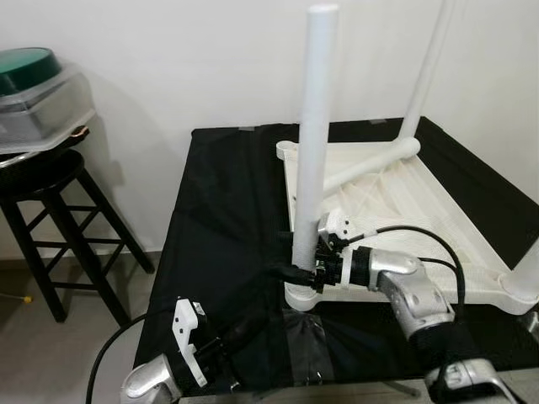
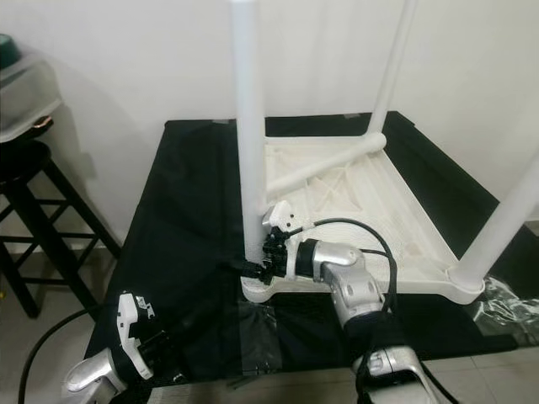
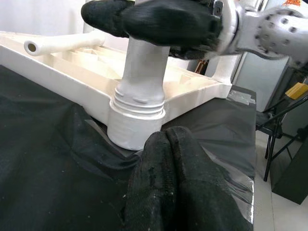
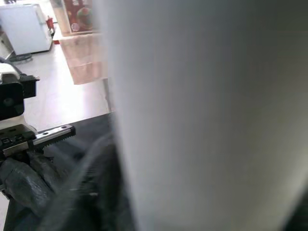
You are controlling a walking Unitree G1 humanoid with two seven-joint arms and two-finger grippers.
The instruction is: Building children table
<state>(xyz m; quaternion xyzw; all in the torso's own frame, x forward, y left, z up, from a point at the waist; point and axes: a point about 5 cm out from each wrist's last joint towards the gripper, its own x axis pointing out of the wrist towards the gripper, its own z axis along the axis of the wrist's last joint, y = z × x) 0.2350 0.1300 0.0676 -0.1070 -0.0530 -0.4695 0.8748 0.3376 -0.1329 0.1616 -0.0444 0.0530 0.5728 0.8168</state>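
- Right claw point(image 2: 259, 263) is clamping the near leg point(image 1: 313, 126) low, just above its socket point(image 3: 134, 122) in the upturned tabletop point(image 1: 396, 210) lying on the black cloth point(image 1: 219, 219).
- Left claw point(image 3: 166, 163), fingers pressed together and empty, is held just above the cloth near that corner.
- I am judging the leg is being screwed in; threads are showing, so more turning is needed.
- Stool point(image 1: 50, 210) with bin point(image 1: 38, 97) is standing well apart; a loose leg point(image 1: 370, 164) is lying on the tabletop.

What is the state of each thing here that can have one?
Near table leg: upright in its corner socket, threads still showing.
Loose leg: lying on the upturned tabletop.
Right gripper: shut on the near leg.
Left gripper: shut, empty.
Plastic bin: lid on.
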